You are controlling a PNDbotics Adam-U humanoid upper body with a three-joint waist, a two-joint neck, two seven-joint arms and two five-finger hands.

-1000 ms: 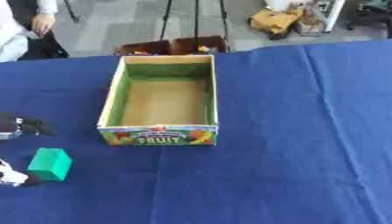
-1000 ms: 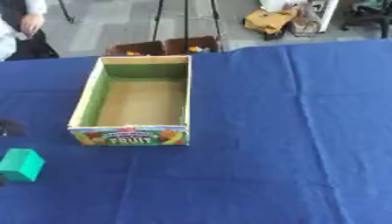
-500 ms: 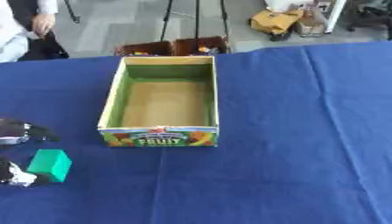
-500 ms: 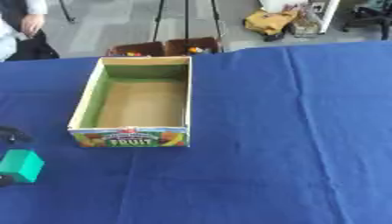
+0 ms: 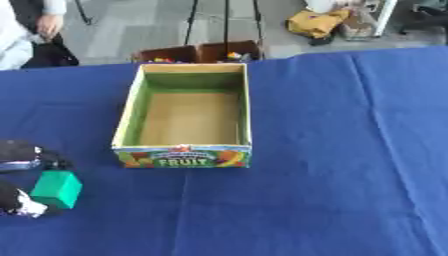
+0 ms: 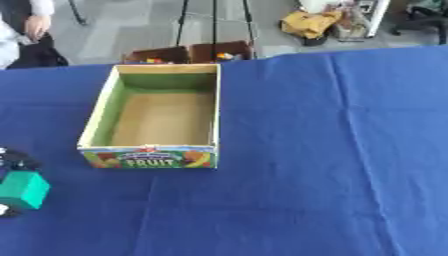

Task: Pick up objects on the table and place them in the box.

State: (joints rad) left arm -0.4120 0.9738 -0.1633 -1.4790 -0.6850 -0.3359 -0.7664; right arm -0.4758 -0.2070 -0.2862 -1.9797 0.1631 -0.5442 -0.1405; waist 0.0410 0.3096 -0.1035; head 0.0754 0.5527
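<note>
"FRUIT"-labelled box [image 5: 184, 120] sits open, while left of its front the left robot hand [image 5: 24, 175] now has its fingers either side of the green block [image 5: 58, 189], slightly nearer.

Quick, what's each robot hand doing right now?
Left hand: fingers either side of the green block; whether it grips, cannot be told.
Right hand: not in view.

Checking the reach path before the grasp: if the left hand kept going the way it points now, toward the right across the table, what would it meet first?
The green block. The left hand comes in from the left edge with fingers either side of it; whether they touch is unclear. Beyond the block lies bare blue tablecloth; the fruit box sits farther back, probably off that line.
</note>
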